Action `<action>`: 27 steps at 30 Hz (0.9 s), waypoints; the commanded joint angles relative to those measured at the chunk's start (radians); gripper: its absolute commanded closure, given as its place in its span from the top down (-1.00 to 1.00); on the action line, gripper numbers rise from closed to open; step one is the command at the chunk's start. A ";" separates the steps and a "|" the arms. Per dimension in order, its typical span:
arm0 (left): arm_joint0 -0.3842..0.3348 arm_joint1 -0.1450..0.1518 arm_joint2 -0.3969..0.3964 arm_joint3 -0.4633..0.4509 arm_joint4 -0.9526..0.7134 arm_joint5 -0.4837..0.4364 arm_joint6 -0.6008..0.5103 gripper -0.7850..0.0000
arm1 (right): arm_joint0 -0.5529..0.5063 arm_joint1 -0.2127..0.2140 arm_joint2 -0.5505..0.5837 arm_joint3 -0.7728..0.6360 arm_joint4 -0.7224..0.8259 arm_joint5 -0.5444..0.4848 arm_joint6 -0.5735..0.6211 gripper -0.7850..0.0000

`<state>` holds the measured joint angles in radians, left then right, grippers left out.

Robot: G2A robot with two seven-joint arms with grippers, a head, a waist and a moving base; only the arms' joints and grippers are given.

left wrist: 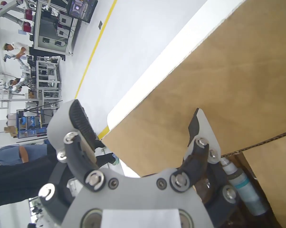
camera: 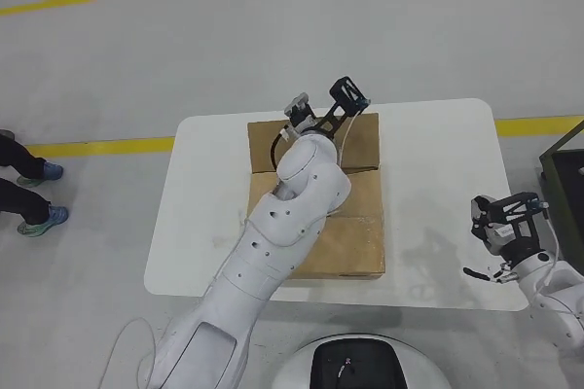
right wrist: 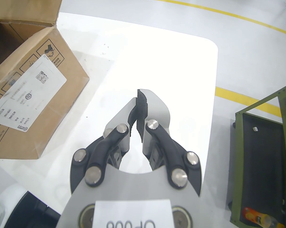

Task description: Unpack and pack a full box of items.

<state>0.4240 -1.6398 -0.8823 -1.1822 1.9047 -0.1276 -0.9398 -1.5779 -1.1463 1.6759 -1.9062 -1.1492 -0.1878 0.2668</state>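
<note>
Jaws of the left gripper [left wrist: 135, 110] are spread wide at the raised flap [left wrist: 216, 72] of the brown cardboard box [camera: 355, 238] on the white table [camera: 438, 194], and this flap could be creased if pinched askew, while the right gripper [right wrist: 139, 100] is closed empty, well apart.

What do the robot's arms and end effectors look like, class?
Left arm and right arm: glossy white rounded shells. Left end effector and right end effector: silver fingers, black ribbed pads, black links, silver bolts, white label. Black cable at left wrist.
</note>
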 commanded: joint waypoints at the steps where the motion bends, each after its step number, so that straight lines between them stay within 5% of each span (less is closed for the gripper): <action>1: 0.054 0.011 -0.034 -0.101 0.005 -0.012 -0.020 1.00 | 0.006 0.000 -0.002 -0.006 0.003 -0.005 0.004 -1.00; 14: 0.471 0.064 -0.239 -0.705 -0.060 -0.073 -0.081 1.00 | 0.095 0.002 -0.062 -0.061 -0.008 -0.079 0.043 -1.00; 27: 0.857 0.084 -0.328 -1.061 -0.227 0.009 0.002 1.00 | 0.218 0.001 -0.158 -0.056 -0.065 -0.134 0.078 -1.00</action>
<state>1.2550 -1.5570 -1.2045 -2.2225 1.6922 -0.1229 -0.9481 -1.3592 -1.1451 1.5173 -1.9620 -1.2157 -0.3221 0.3449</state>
